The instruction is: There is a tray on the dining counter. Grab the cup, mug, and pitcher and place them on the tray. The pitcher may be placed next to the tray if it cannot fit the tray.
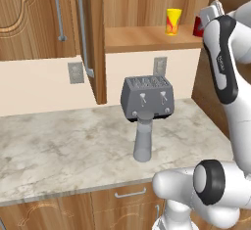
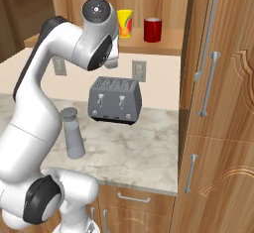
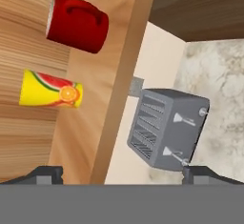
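The yellow cup (image 1: 173,21) (image 2: 124,23) (image 3: 50,89) and the red mug (image 2: 153,29) (image 3: 78,23) stand side by side on a wooden shelf (image 1: 142,38) above the worktop. My hand partly covers the mug (image 1: 198,27) in the left base view. My gripper (image 3: 124,174) hovers open in front of the shelf, apart from both, with nothing between its fingers. The hand view is rolled, so both lie sideways in it. The grey pitcher (image 1: 143,136) (image 2: 73,133) stands upright on the marble worktop, just in front of the toaster. The tray and the dining counter are out of view.
A boxy grey toaster (image 1: 147,97) (image 2: 115,99) (image 3: 167,127) sits against the wall below the shelf. An open cabinet door (image 1: 90,38) juts out left of the shelf. Tall wooden cabinets (image 2: 218,103) close off the right. The marble worktop (image 1: 59,146) stretches left.
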Tool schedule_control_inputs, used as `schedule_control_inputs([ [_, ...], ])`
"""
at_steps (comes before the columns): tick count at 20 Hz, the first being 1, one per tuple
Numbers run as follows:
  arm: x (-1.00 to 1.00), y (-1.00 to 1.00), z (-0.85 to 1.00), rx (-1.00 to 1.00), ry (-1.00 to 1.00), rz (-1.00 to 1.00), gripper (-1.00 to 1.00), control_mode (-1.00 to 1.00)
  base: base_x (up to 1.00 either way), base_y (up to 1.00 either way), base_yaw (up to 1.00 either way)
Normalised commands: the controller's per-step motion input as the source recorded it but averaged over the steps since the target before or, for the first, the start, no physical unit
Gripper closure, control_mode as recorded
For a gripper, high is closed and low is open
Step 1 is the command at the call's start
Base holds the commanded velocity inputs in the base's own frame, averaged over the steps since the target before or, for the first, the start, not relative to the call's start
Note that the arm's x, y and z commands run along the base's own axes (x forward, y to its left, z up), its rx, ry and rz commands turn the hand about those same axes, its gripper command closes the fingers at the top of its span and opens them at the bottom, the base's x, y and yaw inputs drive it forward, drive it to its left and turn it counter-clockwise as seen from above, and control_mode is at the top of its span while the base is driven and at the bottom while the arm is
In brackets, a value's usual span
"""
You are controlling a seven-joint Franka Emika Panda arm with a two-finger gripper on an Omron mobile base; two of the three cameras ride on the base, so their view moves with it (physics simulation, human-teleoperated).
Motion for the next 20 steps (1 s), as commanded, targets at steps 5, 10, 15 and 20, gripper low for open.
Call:
schedule_control_inputs([
  [5,0.19,-0.18,0.22,0.04,-0.07,-0.03,-1.0,-1.0,0.0,0.0,0.0],
  [10,0.14,-0.08,0.18,0.02,-0.08,-0.01,-1.0,-1.0,0.0,0.0,0.0],
  [15,0.23,0.0,0.08,0.0,-0.04,0.0,-1.0,-1.0,0.0,0.0,0.0],
  [20,0.2,0.0,0.0,0.0,-0.01,0.0,-1.0,-1.0,0.0,0.0,0.0],
])
